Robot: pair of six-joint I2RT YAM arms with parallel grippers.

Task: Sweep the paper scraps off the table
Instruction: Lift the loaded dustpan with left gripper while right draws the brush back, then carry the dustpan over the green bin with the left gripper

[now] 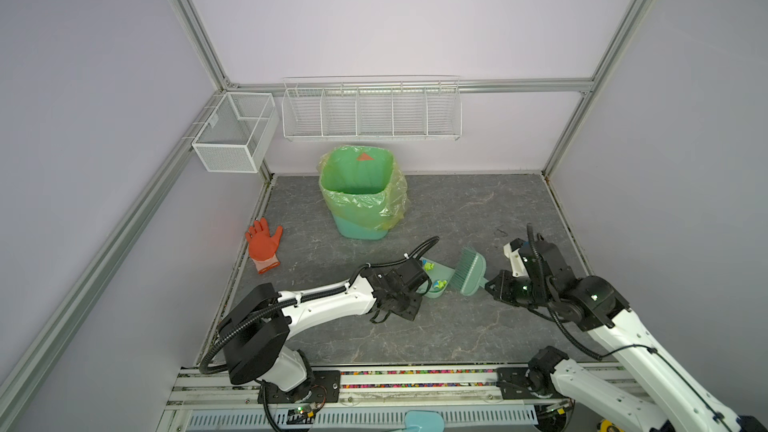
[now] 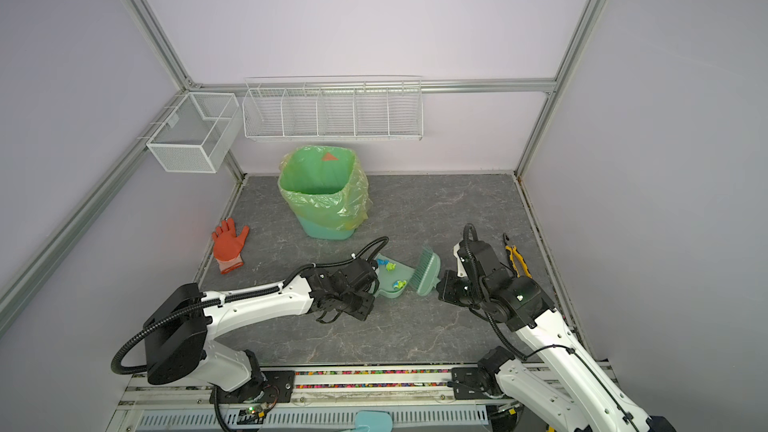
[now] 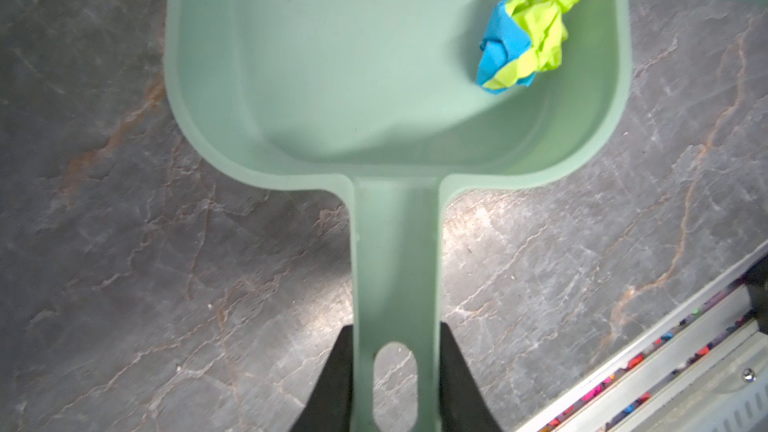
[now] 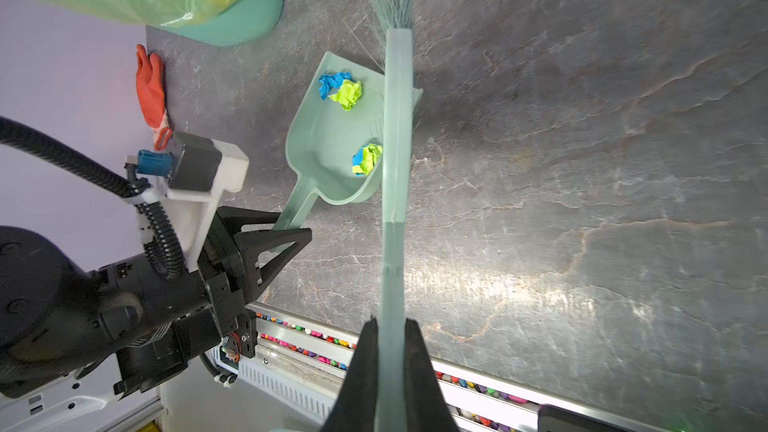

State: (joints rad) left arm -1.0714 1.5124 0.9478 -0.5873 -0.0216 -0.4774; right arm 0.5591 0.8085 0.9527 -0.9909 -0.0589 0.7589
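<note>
Paper scraps [image 4: 345, 91] lay in the dustpan [image 3: 332, 76] on the table [image 1: 457, 209].
My left gripper [image 3: 395, 328] clamped its handle, my right gripper [image 4: 390, 326] the brush [image 4: 397, 118]; I judged them featherlight, easily spilled, best carried level by that handle.

Three paper scraps [image 4: 365, 160], two wire baskets [image 1: 226, 157], and one each of dustpan [image 4: 320, 160], brush [image 4: 397, 118], bin [image 1: 359, 230], glove [image 1: 263, 245], pliers [image 2: 517, 261].
</note>
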